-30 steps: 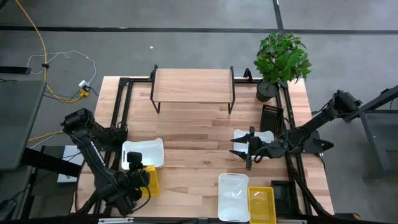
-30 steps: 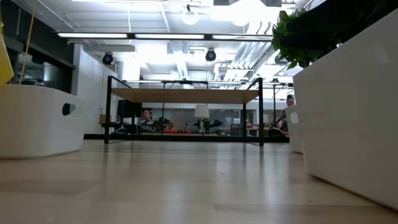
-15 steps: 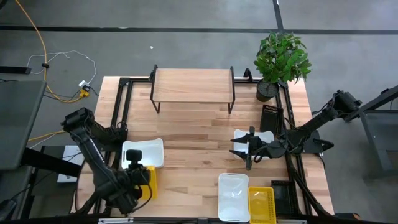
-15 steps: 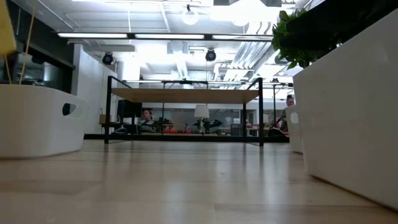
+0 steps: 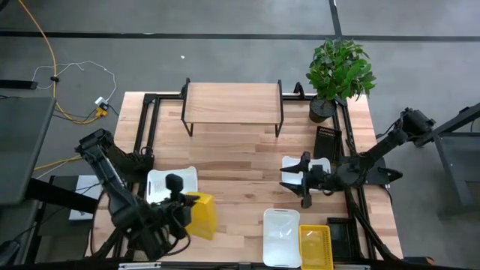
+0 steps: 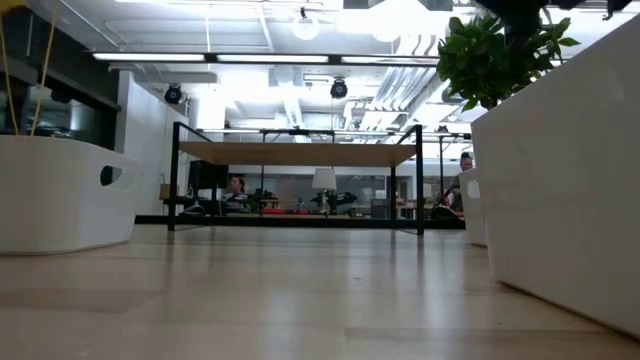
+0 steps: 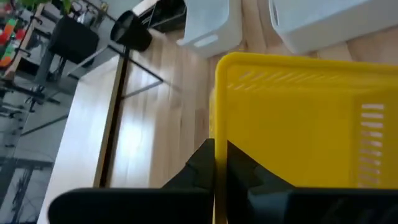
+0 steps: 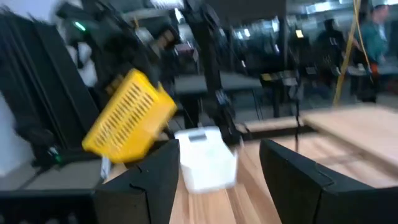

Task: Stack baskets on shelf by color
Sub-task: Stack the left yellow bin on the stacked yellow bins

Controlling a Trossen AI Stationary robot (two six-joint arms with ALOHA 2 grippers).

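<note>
Item: yellow perforated plastic basket (image 5: 201, 215), pinched by its rim in my left gripper (image 7: 214, 163), lifted at table's seven o'clock. Low wooden black-legged shelf (image 5: 232, 102) lies toward twelve; left arm nearer. Right gripper (image 5: 303, 180) spread, empty, three o'clock. Left wrist view alone shows pinch.

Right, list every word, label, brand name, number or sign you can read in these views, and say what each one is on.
None: no readable text in any view.
Yellow basket held in the left gripper: perforated walls only, no label.
White baskets: plain, no marking.
Shelf and table: bare wood, no lettering.
Room behind the table in the low and right wrist views: anything there is too small or blurred to read.
</note>
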